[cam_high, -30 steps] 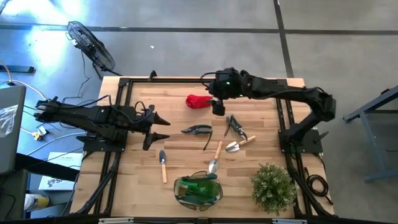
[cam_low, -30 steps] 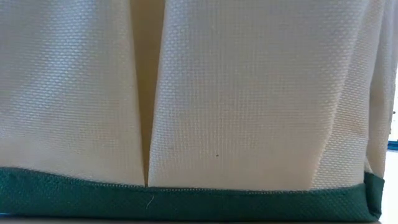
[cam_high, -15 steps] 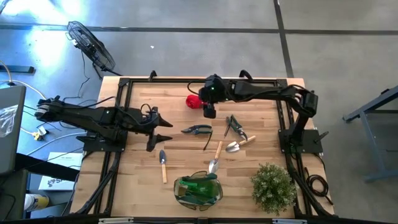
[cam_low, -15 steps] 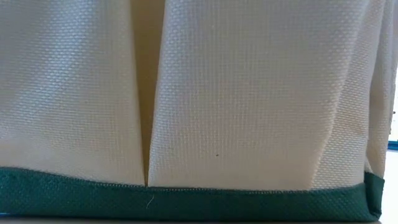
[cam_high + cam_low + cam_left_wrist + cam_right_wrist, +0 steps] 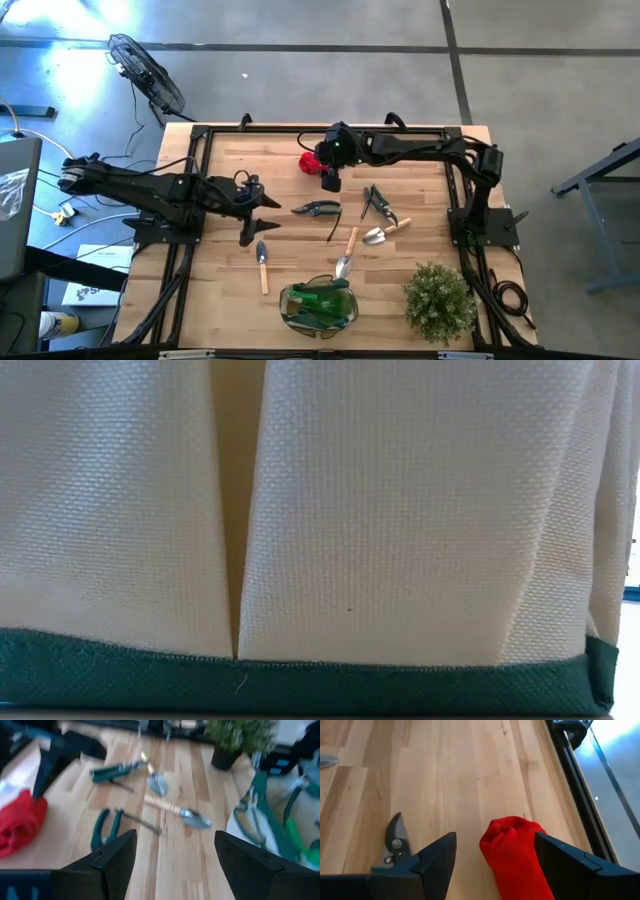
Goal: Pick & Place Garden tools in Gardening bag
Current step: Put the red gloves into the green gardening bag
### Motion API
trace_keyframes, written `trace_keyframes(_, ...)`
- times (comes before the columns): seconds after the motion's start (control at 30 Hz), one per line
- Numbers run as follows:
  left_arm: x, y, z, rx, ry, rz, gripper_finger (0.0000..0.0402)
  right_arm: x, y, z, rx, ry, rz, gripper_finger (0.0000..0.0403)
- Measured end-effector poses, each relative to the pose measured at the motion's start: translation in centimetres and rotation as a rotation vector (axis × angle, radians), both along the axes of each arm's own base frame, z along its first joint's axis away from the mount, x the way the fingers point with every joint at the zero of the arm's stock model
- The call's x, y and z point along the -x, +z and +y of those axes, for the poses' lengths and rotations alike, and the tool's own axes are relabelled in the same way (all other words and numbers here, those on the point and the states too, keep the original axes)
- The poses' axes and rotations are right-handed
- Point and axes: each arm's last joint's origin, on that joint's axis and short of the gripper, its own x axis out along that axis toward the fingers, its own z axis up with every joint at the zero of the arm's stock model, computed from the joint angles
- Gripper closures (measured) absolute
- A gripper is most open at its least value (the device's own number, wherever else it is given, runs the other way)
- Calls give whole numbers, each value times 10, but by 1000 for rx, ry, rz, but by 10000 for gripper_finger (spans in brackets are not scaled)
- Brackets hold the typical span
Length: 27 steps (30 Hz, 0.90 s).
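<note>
On the wooden table lie the garden tools: a red glove [image 5: 309,160] at the far middle, dark-handled shears [image 5: 316,209], a second pair of shears [image 5: 377,202], and wooden-handled trowels [image 5: 383,233] [image 5: 347,254] [image 5: 262,265]. The green gardening bag [image 5: 318,305] stands at the near edge, and its cloth [image 5: 400,510] fills the low view. My right gripper [image 5: 495,870] is open, slanting down over the red glove [image 5: 516,854], which lies between its fingers. Whether they touch it does not show. My left gripper [image 5: 268,214] hangs open at the table's left, facing the shears [image 5: 105,827].
A bushy potted plant [image 5: 438,300] stands at the near right corner beside the bag. Dark rails [image 5: 195,170] run along the table's left and right sides. Bare wood lies between the left gripper and the tools. A fan [image 5: 145,75] stands on the floor beyond the far left corner.
My right gripper has come down and toward the table's left, ending over the red glove, still open. My left gripper has edged a little toward the table's middle. The tools and the bag have stayed where they were.
</note>
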Motion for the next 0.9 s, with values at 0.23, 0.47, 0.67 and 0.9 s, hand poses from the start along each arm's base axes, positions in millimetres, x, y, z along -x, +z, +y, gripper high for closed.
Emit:
trace_keyframes(0.23, 0, -1, 0, 3, -6, 0, 142, -9, -22, -4, -18, -11, 17, 144)
trace_keyframes(0.47, -1, 0, 0, 6, -9, -9, 142, -15, -41, -9, -25, -37, 37, 144)
trace_keyframes(0.67, -1, 0, 0, 6, -9, -10, 142, -19, -56, -12, 24, -82, 67, 144)
trace_keyframes(0.9, -1, 0, -1, 6, -11, -8, 142, -21, -64, -15, 91, -112, 93, 144)
